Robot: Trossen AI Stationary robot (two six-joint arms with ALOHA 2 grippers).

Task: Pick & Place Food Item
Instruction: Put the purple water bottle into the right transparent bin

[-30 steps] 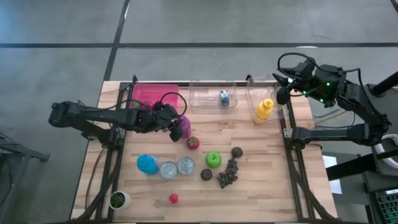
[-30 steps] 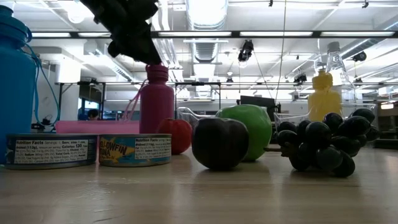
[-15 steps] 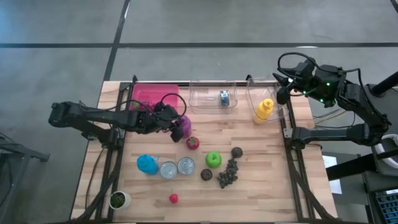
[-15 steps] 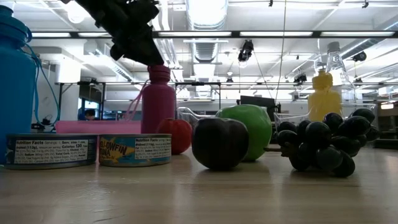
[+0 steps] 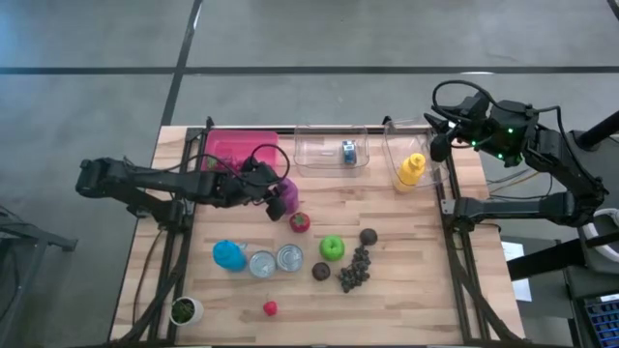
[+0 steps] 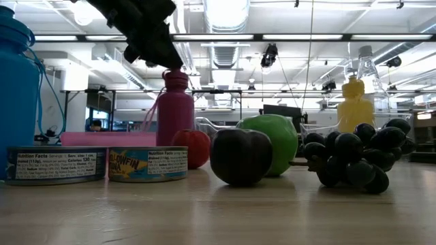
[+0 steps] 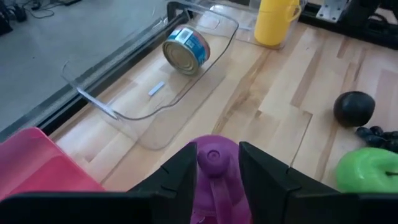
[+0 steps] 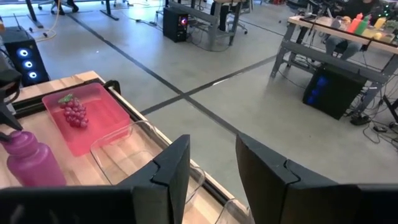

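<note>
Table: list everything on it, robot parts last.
pink tray: 1, pink, far left corner
purple grapes: 1 bunch, in the pink tray
clear trays: 2, far edge
tray can: 1, blue label, on its side in a clear tray
yellow bottle: 1, in the other clear tray
purple bottle: 1, beside the pink tray
red fruit: 1, centre
green apple: 1
plums: 2, dark
dark grapes: 1 bunch
blue bottle: 1
upright cans: 2
small red fruit: 1, near edge
potted plant: 1, white pot
left gripper: closed around the purple bottle's cap
right gripper: open, above the far right corner
</note>
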